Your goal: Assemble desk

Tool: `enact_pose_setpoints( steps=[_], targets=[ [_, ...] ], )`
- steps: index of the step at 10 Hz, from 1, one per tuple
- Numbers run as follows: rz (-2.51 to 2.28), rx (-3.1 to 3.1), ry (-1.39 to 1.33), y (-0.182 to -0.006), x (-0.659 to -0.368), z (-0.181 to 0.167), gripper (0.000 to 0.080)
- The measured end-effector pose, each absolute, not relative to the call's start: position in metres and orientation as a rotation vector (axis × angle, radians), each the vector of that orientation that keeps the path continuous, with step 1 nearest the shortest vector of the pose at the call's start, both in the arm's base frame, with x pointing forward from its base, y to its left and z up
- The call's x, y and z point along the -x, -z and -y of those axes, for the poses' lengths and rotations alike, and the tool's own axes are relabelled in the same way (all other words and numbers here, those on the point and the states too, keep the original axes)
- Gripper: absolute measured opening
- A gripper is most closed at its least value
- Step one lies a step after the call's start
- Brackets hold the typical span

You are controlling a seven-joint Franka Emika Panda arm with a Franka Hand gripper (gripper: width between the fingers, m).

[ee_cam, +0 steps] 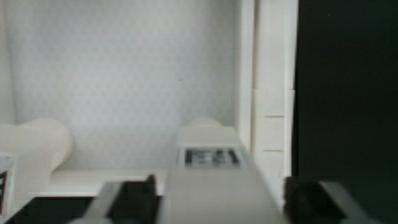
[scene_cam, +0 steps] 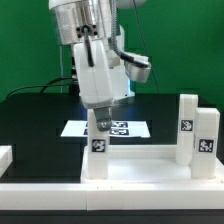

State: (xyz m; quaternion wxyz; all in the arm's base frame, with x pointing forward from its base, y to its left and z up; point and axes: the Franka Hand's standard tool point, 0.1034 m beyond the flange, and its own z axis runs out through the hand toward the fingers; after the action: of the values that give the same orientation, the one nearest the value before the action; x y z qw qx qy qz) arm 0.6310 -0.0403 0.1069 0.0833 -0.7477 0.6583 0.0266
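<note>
Found the low white border rail (scene_cam: 60, 195) nearest, at six o'clock in the exterior view. Just behind it lay the desk's rimmed tabletop panel (scene_cam: 140, 163), running from centre toward four o'clock. Counted four short square legs upright on that panel: a tagged leg (scene_cam: 98, 146) at its nine o'clock corner, another hidden behind it, and two more tagged legs (scene_cam: 187, 125) (scene_cam: 207, 140) close together at the three o'clock end. Placed the gripper (scene_cam: 100, 122) directly above the nine o'clock leg. Saw the dark fingers (ee_cam: 128, 200) in the wrist view standing apart, with daylight either side of the leg top, so judged the jaws released and grasping nothing. Noted the marker board (scene_cam: 130, 128) farther back, toward twelve o'clock of that leg, flat on the black table (scene_cam: 30, 110). Could not tell how deeply the leg sat in its socket. Judged the main risk to be a half-seated leg, which would lean or topple with the jaws off it, or lift out if a finger pad dragged on it during a rise. Judged also that any sideways drift while so low would knock the leg, or nudge the whole panel against the rail and skew the other three legs. Reckoned a straight vertical retreat the safest.
</note>
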Motion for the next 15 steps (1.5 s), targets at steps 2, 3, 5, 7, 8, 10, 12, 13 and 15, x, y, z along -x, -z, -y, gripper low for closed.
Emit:
enact_pose_setpoints(
  steps=[2,3,5,7,8,10,12,13,15],
  targets=[
    [-1.542,2.538,-0.021,-0.104,-0.630,0.040,0.0627],
    [-1.391,2.623,-0.009,-0.103,-0.629,0.039,0.0645],
    [-1.226,2.704,0.008,-0.103,-0.629,0.040,0.0645],
    [-1.030,2.786,0.027,-0.103,-0.630,0.040,0.0649],
    [-0.723,2.927,0.054,-0.105,-0.632,0.044,0.0649],
    [-0.320,3.034,0.073,-0.104,-0.634,0.048,0.0649],
    [-0.415,3.018,0.069,-0.104,-0.634,0.047,0.0470],
    [-0.463,3.009,0.067,-0.104,-0.634,0.047,0.0333],
    [-0.677,2.969,0.056,-0.103,-0.633,0.050,0.0294]
  ],
)
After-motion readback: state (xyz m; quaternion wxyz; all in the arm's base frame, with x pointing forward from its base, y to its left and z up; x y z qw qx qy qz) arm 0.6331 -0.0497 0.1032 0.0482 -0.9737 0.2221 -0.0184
